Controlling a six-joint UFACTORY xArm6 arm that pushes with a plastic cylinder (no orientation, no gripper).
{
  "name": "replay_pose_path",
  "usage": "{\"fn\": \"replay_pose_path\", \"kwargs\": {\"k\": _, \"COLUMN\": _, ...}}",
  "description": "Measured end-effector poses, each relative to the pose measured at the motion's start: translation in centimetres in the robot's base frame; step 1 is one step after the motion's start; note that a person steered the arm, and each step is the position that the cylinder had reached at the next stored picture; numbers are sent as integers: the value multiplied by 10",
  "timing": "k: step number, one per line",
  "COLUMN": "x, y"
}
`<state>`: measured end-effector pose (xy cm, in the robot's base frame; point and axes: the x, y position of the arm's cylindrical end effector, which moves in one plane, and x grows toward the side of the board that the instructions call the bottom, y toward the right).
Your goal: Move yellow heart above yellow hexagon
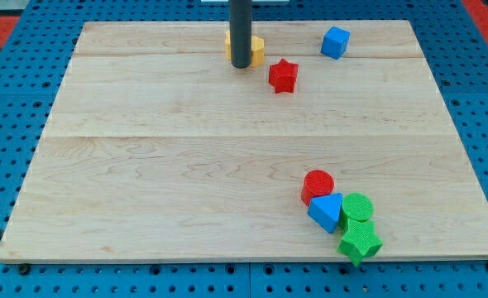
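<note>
Yellow block (255, 51) looks light and stiff, mostly hidden behind my tip (241, 64), so its shape is unclear. No fingers exist; I judge it slides easily on the table (145, 182) when pushed from one flat side.

The upper part of the straight dark rod (240, 29) is cut off by the view's top edge, and nothing of the arm above it is shown. Most of a small yellow block (256, 50) at the view's top is hidden behind the rod; only slivers are seen on either side, so its shape cannot be made out, nor whether one yellow block or two lie there. Whether my tip (241, 65) touches that yellow block cannot be told. In the cluster at the view's lower right, the red cylinder (318, 184) is partly covered by the blue triangular block (326, 212), and the green cylinder (357, 205) is partly overlapped by the green star-like block (359, 242).
</note>
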<state>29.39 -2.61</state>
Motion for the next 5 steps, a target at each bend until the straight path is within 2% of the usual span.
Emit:
{"fn": "replay_pose_path", "kwargs": {"k": 1, "x": -14, "y": -21}}
{"fn": "replay_pose_path", "kwargs": {"k": 2, "x": -36, "y": -6}}
{"fn": "replay_pose_path", "kwargs": {"k": 3, "x": -52, "y": -34}}
{"fn": "replay_pose_path", "kwargs": {"k": 4, "x": -84, "y": -21}}
{"fn": "replay_pose_path", "kwargs": {"k": 5, "x": -62, "y": -11}}
